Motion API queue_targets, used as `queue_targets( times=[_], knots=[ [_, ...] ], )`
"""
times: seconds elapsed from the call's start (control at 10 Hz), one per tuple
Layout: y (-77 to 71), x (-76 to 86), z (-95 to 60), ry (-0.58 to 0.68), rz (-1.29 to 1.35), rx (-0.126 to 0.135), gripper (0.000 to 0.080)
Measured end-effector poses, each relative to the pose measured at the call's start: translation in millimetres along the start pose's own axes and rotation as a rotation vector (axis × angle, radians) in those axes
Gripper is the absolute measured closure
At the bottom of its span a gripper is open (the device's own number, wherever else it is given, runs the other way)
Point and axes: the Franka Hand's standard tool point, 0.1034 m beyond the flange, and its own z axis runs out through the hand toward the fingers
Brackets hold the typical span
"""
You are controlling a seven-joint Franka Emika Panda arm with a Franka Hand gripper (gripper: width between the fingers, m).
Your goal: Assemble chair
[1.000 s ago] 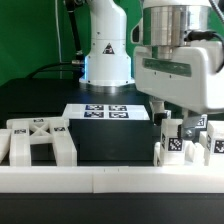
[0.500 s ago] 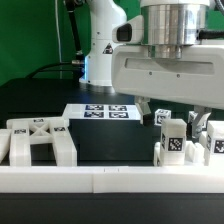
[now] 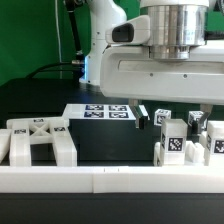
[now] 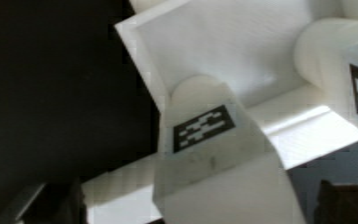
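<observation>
Several white tagged chair parts [image 3: 182, 143] stand in a cluster at the exterior view's right, behind the front rail. Another chair part with a crossed brace [image 3: 38, 141] lies at the left. My gripper [image 3: 176, 118] hangs low over the right cluster, its wide hand filling the upper right of the view. One dark fingertip [image 3: 140, 115] shows to the left of the cluster. In the wrist view the gripper [image 4: 190, 208] is open, its dark fingers wide apart on either side of a white tagged part [image 4: 208, 140] that lies below. It holds nothing.
The marker board [image 3: 98, 112] lies flat on the black table behind the parts. A long low white rail [image 3: 100, 180] runs along the front edge. The robot base [image 3: 105, 60] stands at the back, with a green backdrop behind it.
The hand has turned its broad side toward the exterior camera and opened its fingers wider over the right cluster. A dark fingertip now shows beside the parts.
</observation>
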Motion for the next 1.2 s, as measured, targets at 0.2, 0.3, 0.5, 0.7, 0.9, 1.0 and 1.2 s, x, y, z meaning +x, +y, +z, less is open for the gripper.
queue_targets(
  times=[0.2,0.3,0.5,0.7,0.9,1.0,1.2],
  knots=[
    [-0.1,-0.3,0.2,0.001,-0.129,-0.013,0.0150],
    [0.2,-0.3,0.3,0.002,-0.175,-0.017,0.0150],
    [0.4,-0.2,0.3,0.002,-0.164,-0.017,0.0414],
    [0.5,-0.2,0.3,0.002,-0.139,-0.017,0.0510],
    [0.3,-0.4,0.4,0.002,-0.069,-0.015,0.0510],
    [0.3,-0.5,0.6,0.002,0.024,-0.015,0.0510],
    [0.3,-0.6,0.8,0.003,0.264,-0.008,0.0510]
  ],
)
